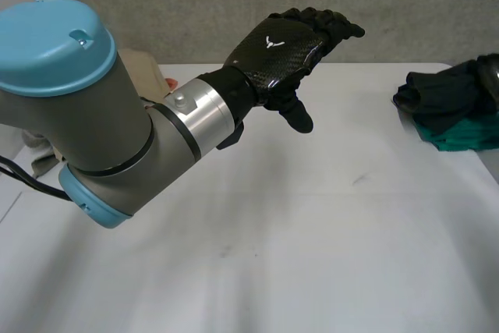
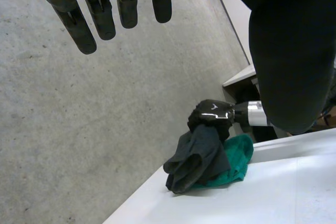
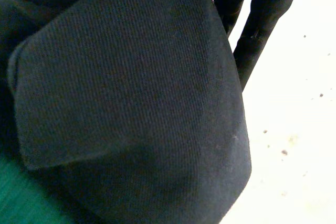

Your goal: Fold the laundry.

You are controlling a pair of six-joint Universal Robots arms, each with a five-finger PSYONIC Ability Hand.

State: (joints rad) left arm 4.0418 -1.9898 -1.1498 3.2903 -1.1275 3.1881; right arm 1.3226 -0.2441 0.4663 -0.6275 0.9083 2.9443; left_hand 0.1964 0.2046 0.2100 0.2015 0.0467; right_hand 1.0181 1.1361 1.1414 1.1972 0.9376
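A dark cloth [image 1: 440, 91] lies bunched on a green cloth [image 1: 460, 136] at the table's far right edge. In the left wrist view my right hand [image 2: 212, 115] sits on top of the dark cloth [image 2: 199, 156], curled into its upper part, with the green cloth [image 2: 237, 162] beneath. The right wrist view has the dark cloth [image 3: 131, 103] draped under the palm, my right hand's fingers [image 3: 252, 40] beside it and a strip of green cloth [image 3: 16, 198]. My left hand [image 1: 281, 44] is raised above the table's far middle, open and holding nothing, its fingers [image 2: 100, 14] straight.
The white table [image 1: 312, 232] is bare across the middle and front. A beige cloth [image 1: 144, 68] lies at the far left behind my left arm [image 1: 93, 115], and a pale cloth [image 1: 35, 154] hangs at the left edge. A grey floor shows beyond the table.
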